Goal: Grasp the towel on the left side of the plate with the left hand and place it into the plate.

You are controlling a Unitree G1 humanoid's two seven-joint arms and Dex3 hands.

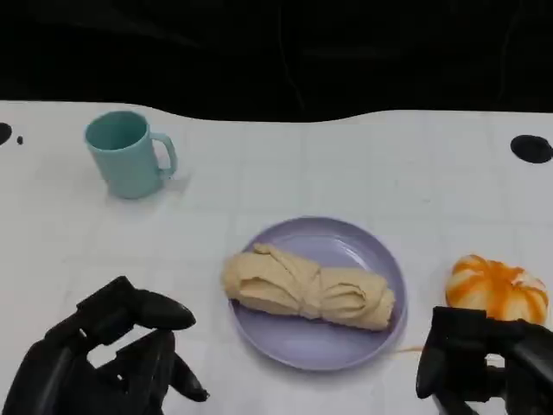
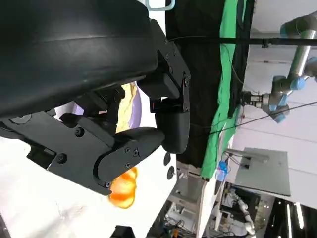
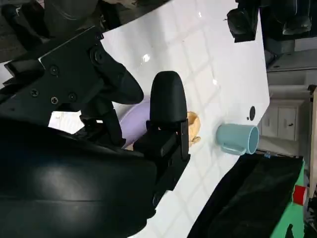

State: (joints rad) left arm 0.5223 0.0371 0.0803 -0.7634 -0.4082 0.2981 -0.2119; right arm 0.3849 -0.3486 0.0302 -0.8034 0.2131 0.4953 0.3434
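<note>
At far left, on the white table [image 1: 363,164], a teal mug [image 1: 128,154], handle turned to the right, standing well apart from the rest. No writing or brand readable on it. Lower left: left hand [image 1: 112,359] above the table, fingers nearly closed, holding nothing, just beside the purple plate [image 1: 371,259] on its left side. At centre: beige towel [image 1: 307,288] bunched into a roll, lying across the plate, one end reaching over the left rim. Judged from this: placing step done or nearly done, release finished; next move probably only a retreat of the left hand, taking care not to catch the overhanging end. At right: orange pumpkin [image 1: 498,288] near the plate, no label visible. Lower right: right hand [image 1: 484,359] just in front of the pumpkin, fingers somewhat curled, nothing inside.
</note>
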